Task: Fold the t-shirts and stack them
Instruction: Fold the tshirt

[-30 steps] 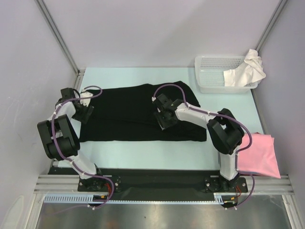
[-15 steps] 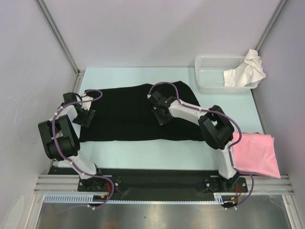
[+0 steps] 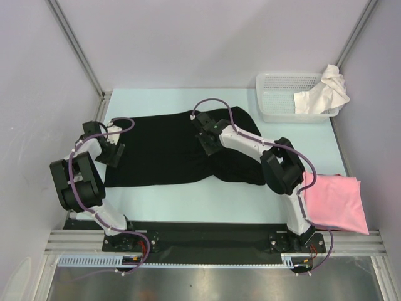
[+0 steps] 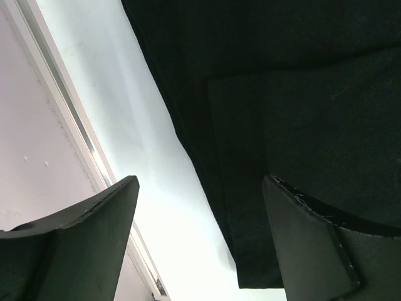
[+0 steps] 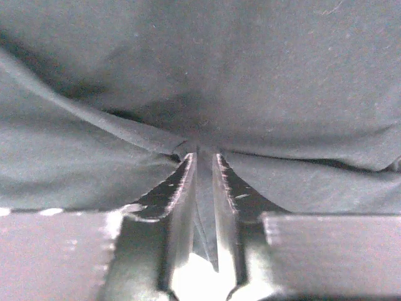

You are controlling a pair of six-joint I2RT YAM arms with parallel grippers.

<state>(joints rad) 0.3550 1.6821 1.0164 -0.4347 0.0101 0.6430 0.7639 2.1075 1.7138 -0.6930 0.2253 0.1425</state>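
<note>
A large black t-shirt (image 3: 156,153) lies spread across the middle of the pale table (image 3: 163,200), its right part bunched and rumpled. The right gripper (image 3: 207,139) sits on the shirt's centre, its fingers (image 5: 182,188) drawn narrow and pinching a raised ridge of black cloth. The left gripper (image 3: 113,150) hovers at the shirt's left edge with its fingers (image 4: 94,232) spread wide, holding nothing. A white t-shirt (image 3: 326,91) hangs over the white mesh basket (image 3: 276,81) at the far right corner, and a folded pink t-shirt (image 3: 338,200) lies at the near right.
</note>
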